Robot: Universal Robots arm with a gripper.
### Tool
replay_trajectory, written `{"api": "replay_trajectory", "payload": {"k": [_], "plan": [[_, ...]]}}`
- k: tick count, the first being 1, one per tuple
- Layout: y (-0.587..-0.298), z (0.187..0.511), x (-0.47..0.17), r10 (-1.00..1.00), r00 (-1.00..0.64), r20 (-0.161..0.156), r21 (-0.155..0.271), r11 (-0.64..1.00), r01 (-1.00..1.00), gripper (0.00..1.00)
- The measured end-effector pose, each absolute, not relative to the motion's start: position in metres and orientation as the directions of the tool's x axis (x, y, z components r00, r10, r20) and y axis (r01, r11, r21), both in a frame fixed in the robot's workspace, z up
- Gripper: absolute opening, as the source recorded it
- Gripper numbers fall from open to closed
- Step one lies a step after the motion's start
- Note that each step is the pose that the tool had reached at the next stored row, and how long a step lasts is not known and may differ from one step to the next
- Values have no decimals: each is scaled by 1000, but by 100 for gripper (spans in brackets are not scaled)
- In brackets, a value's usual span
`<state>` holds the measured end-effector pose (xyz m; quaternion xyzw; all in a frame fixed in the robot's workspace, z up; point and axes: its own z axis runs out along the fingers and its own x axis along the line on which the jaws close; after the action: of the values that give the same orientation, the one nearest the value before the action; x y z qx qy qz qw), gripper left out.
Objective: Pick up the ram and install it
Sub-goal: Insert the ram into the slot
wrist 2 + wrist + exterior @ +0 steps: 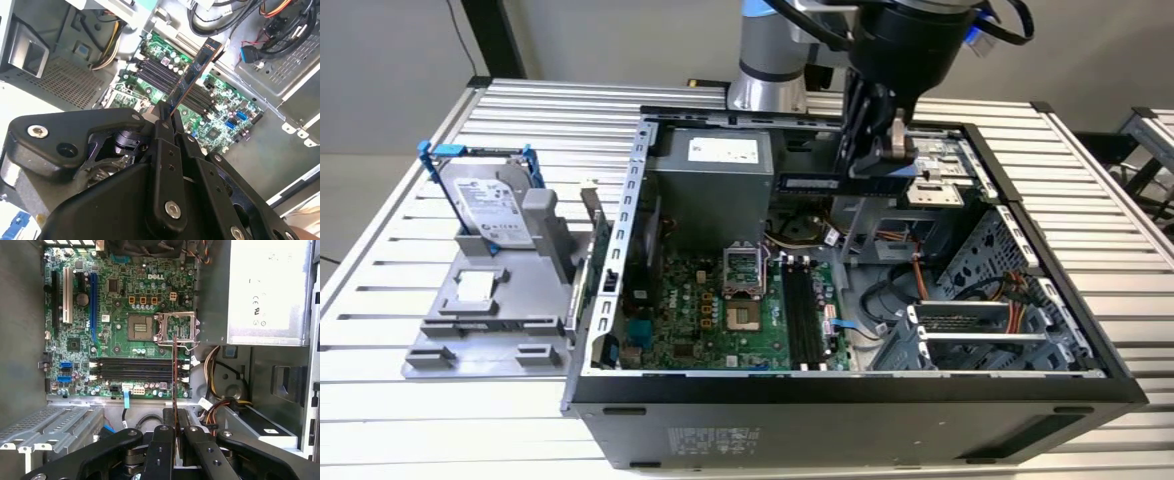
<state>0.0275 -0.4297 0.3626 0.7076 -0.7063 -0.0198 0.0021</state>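
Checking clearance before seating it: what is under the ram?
Below the ram, gripped by the pincer, lie the motherboard, its black memory slots and the CPU socket. The ram's edge hides a thin strip of the board.

The exterior view looks steeply down from a distance on the whole open computer case (854, 425) and table (400, 420), while both wrist views sit close behind the gripper (175, 430) (166, 116), facing down onto the motherboard (115, 330) (220, 120) (707, 320) all three share.
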Motion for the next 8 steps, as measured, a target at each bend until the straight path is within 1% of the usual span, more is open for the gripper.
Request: {"api": "replay_trajectory", "payload": {"k": [8], "plan": [[-425, 362, 30, -1000, 1, -25, 31, -2, -1000, 0]]}}
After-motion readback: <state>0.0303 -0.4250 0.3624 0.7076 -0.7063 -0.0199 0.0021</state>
